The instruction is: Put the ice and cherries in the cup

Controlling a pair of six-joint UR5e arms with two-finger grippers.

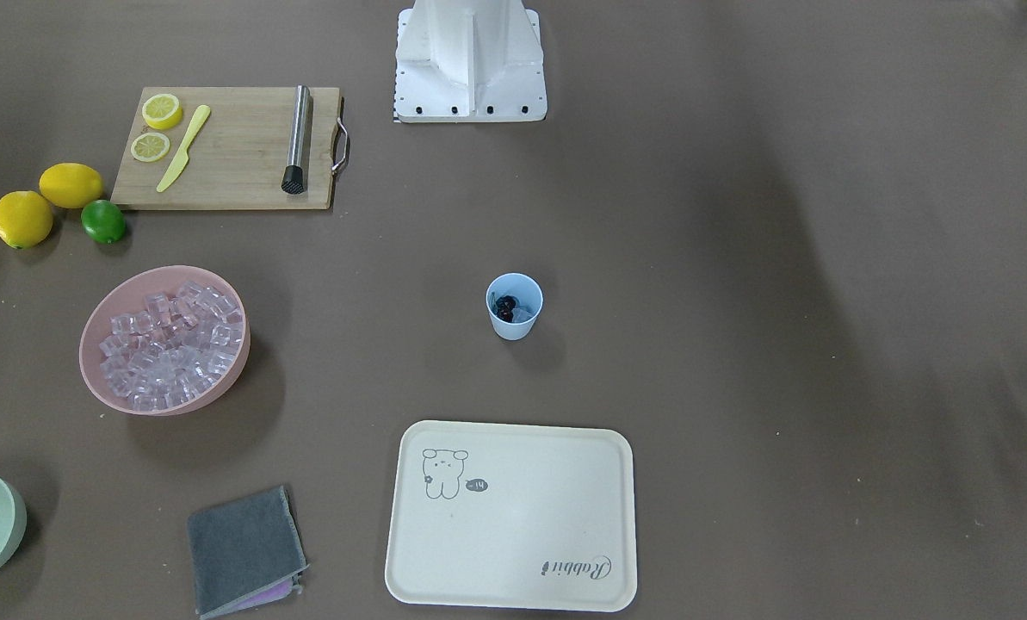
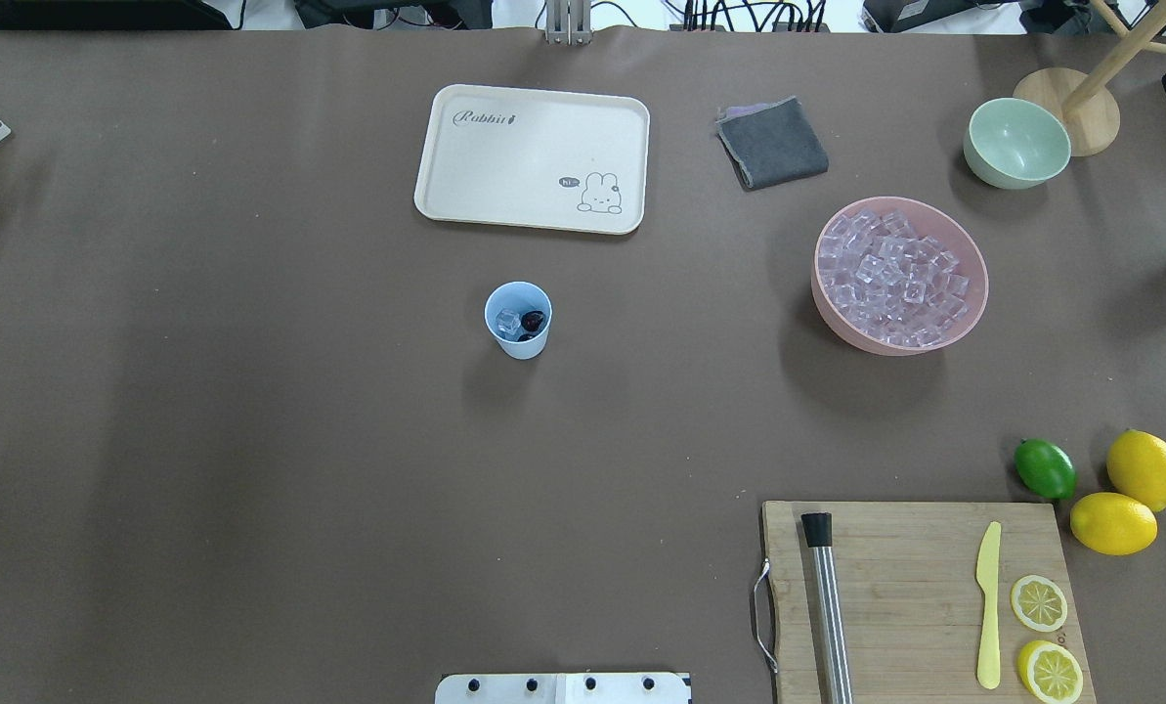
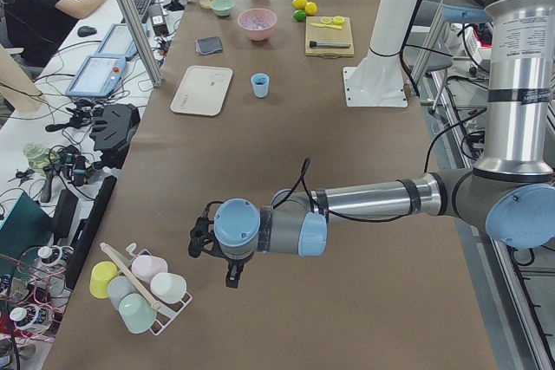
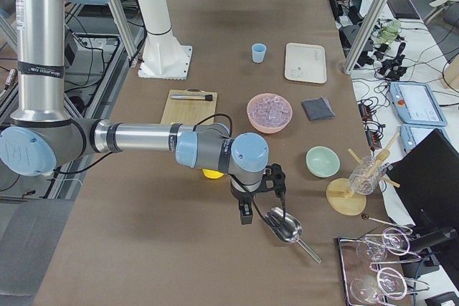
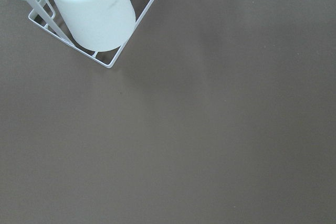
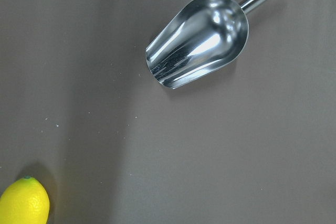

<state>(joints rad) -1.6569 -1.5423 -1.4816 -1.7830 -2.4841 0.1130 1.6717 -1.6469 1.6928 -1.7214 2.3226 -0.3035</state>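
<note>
Arms both stretched low, far from cup (image 1: 514,306); left pincer (image 3: 231,275), right pincer (image 4: 247,213) wide open

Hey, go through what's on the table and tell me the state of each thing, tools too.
cup: upright, holds ice and cherries
pink bowl: upright, full of ice
green bowl: upright, empty
scoop: lying flat, empty
left tool: open
right tool: open

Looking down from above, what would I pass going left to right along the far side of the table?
cream rabbit tray → folded grey cloth → pale green bowl
</note>
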